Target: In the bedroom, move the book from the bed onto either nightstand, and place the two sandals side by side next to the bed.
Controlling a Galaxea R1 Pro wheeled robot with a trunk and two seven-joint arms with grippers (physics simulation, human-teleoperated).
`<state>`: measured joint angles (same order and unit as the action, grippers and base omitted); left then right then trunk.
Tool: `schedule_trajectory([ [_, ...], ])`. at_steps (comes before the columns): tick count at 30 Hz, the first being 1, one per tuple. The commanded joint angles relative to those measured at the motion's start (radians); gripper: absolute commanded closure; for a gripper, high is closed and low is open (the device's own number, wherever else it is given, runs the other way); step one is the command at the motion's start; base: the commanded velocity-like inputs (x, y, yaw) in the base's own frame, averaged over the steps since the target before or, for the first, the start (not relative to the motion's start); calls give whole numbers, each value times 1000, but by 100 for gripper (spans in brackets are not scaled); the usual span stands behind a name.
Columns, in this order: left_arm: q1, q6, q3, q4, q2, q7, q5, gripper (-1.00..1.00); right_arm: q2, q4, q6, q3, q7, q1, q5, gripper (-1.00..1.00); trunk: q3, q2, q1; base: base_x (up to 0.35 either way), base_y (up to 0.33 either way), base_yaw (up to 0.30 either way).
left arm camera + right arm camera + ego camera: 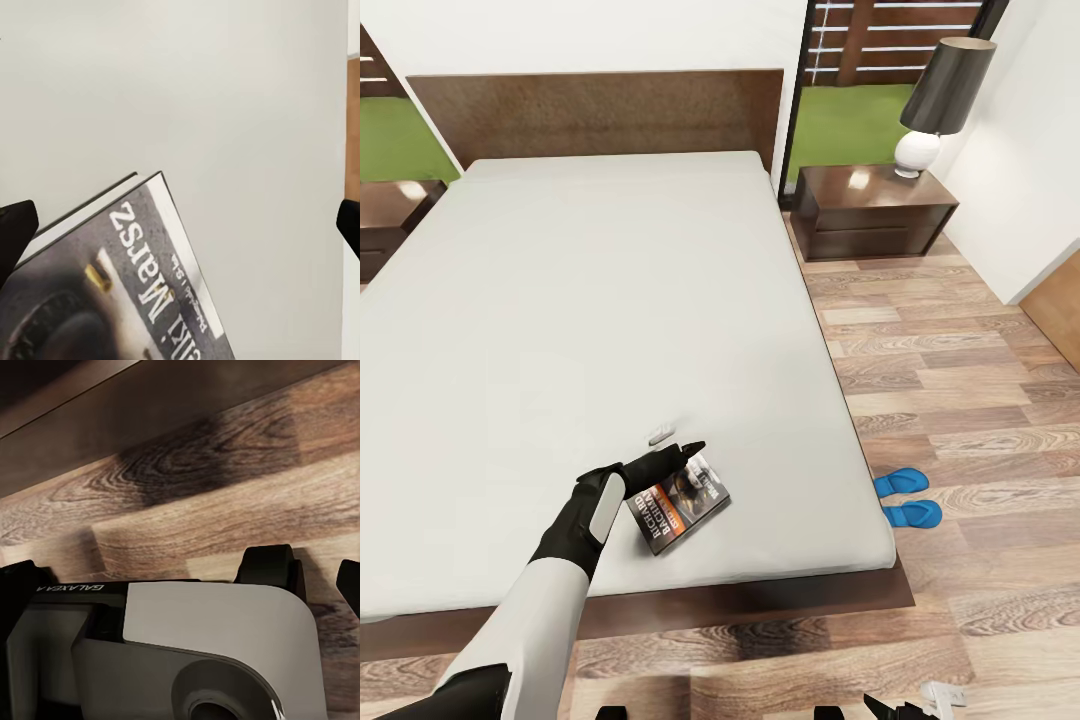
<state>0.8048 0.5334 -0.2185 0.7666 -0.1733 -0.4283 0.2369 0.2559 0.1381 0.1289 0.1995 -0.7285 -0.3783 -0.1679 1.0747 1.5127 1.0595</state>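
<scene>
Two blue sandals (907,497) lie side by side on the wood floor (980,400) in the head view, just beside the bed's (610,300) near right corner. The book (680,503) rests flat on the pale mattress near the foot edge, cover up. The left gripper (678,452) reaches over the book's far corner, its dark fingers spread apart, one tip above the cover and one beyond it; nothing is clamped between them. A nightstand (872,210) stands right of the headboard with a lamp (940,100) on it, and part of another nightstand (390,215) shows at the far left. A bit of the right gripper (905,708) peeks in at the bottom edge.

From the left wrist, the book (112,285) lies on the mattress (225,97), and the two black fingertips (15,232) sit wide apart at the picture's opposite edges, holding nothing.

From the right wrist, the robot's own white and black base (172,652) sits over the floor planks (225,487); whether that pincer is open I cannot tell.
</scene>
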Motion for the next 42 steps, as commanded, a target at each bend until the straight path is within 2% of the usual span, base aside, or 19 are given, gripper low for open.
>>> schedule_trajectory([
  [1, 1, 8, -5, 0, -1, -3, 4, -100, 0, -2, 1, 1, -5, -1, -4, -100, 1, 0, 0, 0, 0, 0],
  [35, -1, 7, -5, 0, -1, -3, 5, -100, 0, 0, 1, 1, -6, -1, -3, -100, 1, 0, 0, -37, 0, 1],
  [42, -1, 7, -5, 0, -1, -3, 5, -100, 0, 1, 1, 1, -6, -1, -2, -100, 1, 0, 0, 0, 0, 190],
])
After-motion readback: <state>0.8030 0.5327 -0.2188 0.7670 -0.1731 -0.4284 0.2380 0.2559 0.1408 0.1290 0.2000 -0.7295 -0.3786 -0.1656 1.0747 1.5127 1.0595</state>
